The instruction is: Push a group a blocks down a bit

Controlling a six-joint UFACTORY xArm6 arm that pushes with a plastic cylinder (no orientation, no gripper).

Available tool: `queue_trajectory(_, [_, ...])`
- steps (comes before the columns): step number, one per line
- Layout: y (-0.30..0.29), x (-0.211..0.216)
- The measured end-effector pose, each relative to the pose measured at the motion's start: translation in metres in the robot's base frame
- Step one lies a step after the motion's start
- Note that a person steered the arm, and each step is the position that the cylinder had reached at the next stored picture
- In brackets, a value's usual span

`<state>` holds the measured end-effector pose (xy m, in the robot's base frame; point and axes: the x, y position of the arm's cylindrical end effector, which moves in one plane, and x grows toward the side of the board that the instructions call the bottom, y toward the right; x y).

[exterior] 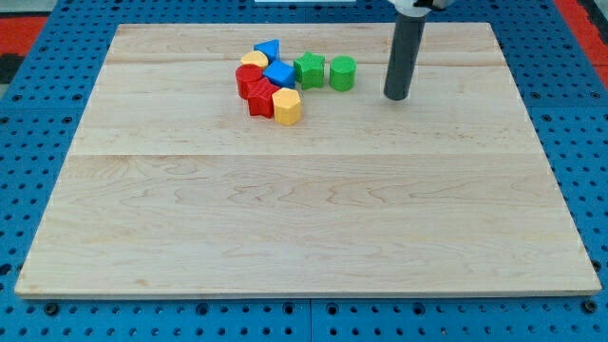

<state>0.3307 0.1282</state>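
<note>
A cluster of blocks lies near the view's top, left of centre. It holds a blue triangle (270, 49), a yellow block (254, 60) beside it, a blue block (279, 73), a red round block (247, 79), a red star-like block (259, 96) and a yellow hexagon (287, 106). A green star-like block (309, 69) touches the cluster's right side. A green cylinder (342, 72) stands just right of it. My tip (396, 96) rests on the board to the right of the green cylinder, a small gap apart from it.
The wooden board (304, 209) lies on a blue perforated table (38, 85). Red edging shows at the view's top corners (579, 19).
</note>
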Motion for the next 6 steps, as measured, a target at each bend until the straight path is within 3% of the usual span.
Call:
queue_trajectory(3, [0.001, -0.048])
queue_trajectory(6, [-0.026, -0.046])
